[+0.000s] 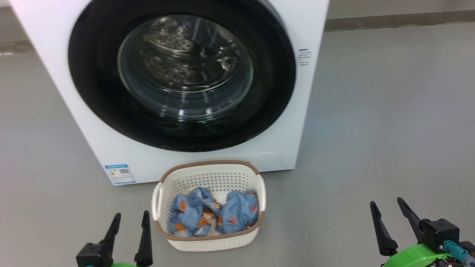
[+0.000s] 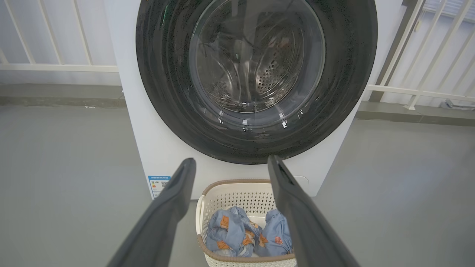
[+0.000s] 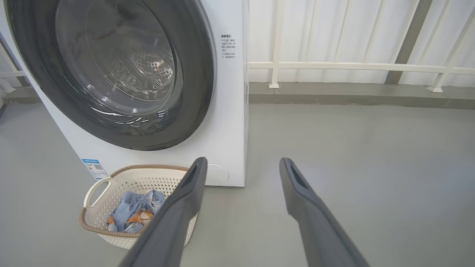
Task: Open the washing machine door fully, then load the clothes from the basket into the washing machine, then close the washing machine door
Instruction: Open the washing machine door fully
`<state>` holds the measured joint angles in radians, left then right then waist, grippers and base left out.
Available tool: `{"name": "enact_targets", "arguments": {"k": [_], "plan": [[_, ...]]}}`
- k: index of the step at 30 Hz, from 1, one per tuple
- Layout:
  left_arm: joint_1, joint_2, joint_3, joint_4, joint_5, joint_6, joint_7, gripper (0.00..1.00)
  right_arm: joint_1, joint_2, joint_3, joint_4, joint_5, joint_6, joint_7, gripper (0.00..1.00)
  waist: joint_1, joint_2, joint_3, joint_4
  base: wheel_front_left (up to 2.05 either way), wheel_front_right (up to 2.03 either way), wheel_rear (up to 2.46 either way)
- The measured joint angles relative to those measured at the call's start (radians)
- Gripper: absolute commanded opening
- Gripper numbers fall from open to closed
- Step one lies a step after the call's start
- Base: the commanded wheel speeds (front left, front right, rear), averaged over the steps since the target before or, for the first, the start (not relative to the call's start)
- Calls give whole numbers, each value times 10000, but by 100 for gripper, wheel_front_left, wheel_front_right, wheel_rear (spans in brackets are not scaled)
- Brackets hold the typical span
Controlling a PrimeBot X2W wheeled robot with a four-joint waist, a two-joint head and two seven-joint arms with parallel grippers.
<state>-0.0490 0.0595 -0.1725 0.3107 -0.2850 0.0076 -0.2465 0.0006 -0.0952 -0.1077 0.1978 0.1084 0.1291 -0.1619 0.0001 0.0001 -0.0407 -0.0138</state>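
Note:
The white washing machine stands on the grey floor with its round black-rimmed door shut flat against the front; the steel drum shows through the glass. The same door faces the left wrist view, and it appears as the door in the right wrist view. A cream basket sits in front of the machine, holding light blue clothes with orange prints. My left gripper is open, low and left of the basket. Far to the basket's right, my right gripper is open too.
A blue label sticker marks the machine's lower left corner. A white railing runs along the wall behind the machine. Bare grey floor stretches to the machine's right.

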Motion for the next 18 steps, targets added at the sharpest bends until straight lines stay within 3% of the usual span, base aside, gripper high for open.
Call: {"name": "enact_targets", "arguments": {"k": [10, 18], "plan": [[-15, -4, -54, -40, -90, 105, -2, 100, 0, -4, -25, 10, 52, 0, -31, 100, -1, 0, 34, 4, 98, 98, -196], [-30, 33, -173, -92, -84, 104, -13, 100, 1, -2, -38, 8, 71, 0, -31, 100, -1, 0, 64, 15, 34, 34, -69]]}}
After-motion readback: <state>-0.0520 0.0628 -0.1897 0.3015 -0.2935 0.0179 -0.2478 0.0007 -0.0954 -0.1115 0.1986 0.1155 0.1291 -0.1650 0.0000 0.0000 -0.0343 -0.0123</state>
